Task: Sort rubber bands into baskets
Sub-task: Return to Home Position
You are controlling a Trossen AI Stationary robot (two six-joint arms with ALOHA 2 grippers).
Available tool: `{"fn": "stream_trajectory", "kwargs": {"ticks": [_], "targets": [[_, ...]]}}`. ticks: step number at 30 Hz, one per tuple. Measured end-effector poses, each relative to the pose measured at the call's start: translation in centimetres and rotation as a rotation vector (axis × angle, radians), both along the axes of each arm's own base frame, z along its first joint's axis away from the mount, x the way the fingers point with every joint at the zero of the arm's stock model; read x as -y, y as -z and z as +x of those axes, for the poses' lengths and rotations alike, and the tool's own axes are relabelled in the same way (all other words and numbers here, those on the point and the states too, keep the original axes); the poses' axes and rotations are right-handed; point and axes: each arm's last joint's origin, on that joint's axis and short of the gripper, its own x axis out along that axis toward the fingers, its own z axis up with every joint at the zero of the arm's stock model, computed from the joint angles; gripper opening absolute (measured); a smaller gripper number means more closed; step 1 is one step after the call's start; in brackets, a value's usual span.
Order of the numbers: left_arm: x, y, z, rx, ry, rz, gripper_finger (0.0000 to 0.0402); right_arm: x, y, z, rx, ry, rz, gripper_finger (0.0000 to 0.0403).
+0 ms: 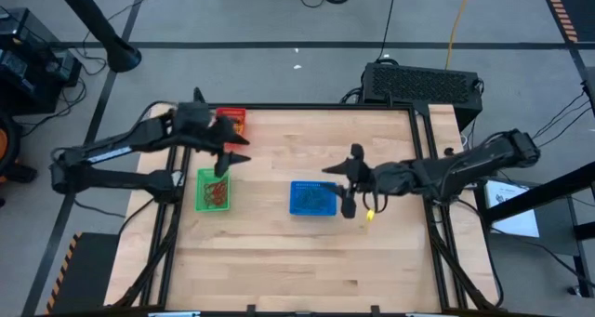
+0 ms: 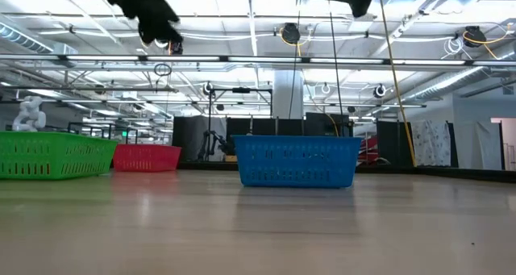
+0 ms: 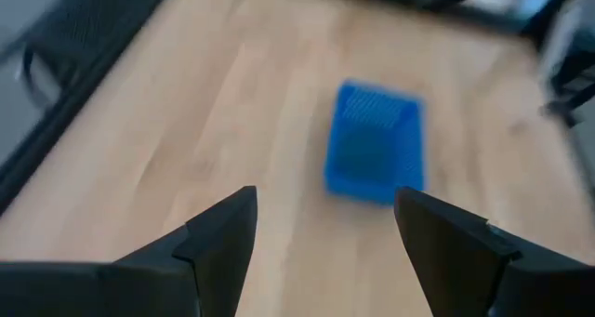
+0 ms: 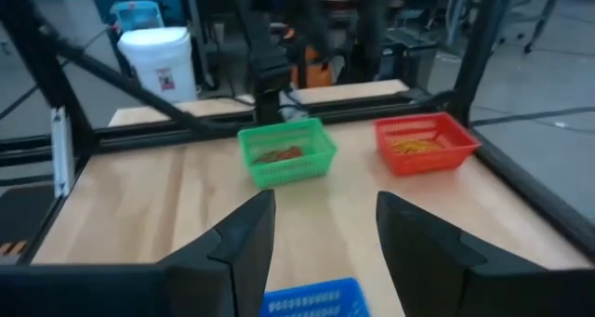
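The pale, grained wooden table [image 1: 279, 252] carries a green rectangular slotted plastic basket [image 4: 290, 170] of reddish rubber bands [image 4: 279, 154], a red slotted plastic basket [image 4: 426, 159] of yellow rubber bands [image 4: 414, 146], and a blue slotted plastic basket [image 2: 297, 164].

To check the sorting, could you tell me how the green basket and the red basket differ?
The green basket holds reddish bands; the red basket holds yellow bands. The red basket sits at an edge of the table, the green basket farther in. Both are perforated rectangular trays.
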Motion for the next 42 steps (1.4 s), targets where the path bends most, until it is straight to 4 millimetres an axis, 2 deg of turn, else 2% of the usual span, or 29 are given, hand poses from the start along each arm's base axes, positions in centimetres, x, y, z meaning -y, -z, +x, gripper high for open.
{"fn": "stream_trajectory", "kwargs": {"ticks": [4, 8, 18, 21, 24, 30, 38, 42], "targets": [[2.3, -0.6, -1.2, 0.183, 0.069, 0.027, 0.0261, 1.1, -1.0, -0.9, 0.017, 0.024, -0.015, 0.0180], [3.5, 0.0, -2.6, 0.316, 0.090, 0.048, 0.0261, 1.7, -1.5, -1.9, -0.001, 0.029, -0.035, 0.0180], [4.0, 3.6, -5.0, 0.482, -0.062, 0.083, 0.0261, 2.9, -3.5, -5.5, 0.006, 0.050, -0.064, 0.0179], [4.0, 4.1, -5.5, 0.515, -0.089, 0.101, 0.0261, 4.1, -4.1, -7.3, 0.003, 0.112, -0.044, 0.0161], [4.1, 4.7, -5.9, 0.531, -0.091, 0.104, 0.0261, 5.0, -4.2, -8.8, -0.023, 0.164, -0.014, 0.0124], [4.1, 7.4, -6.2, 0.526, -0.092, 0.101, 0.0261, 5.4, -1.8, -10.7, -0.039, 0.100, 0.021, 0.0014], [4.2, 9.5, -6.2, 0.583, -0.098, 0.060, 0.0261, 6.2, 2.2, -13.9, 0.116, 0.128, 0.049, 0.0003], [4.2, 9.9, -6.1, 0.575, -0.074, 0.058, 0.0261, 6.2, 4.7, -14.8, 0.200, 0.086, 0.115, 0.0003]]}}
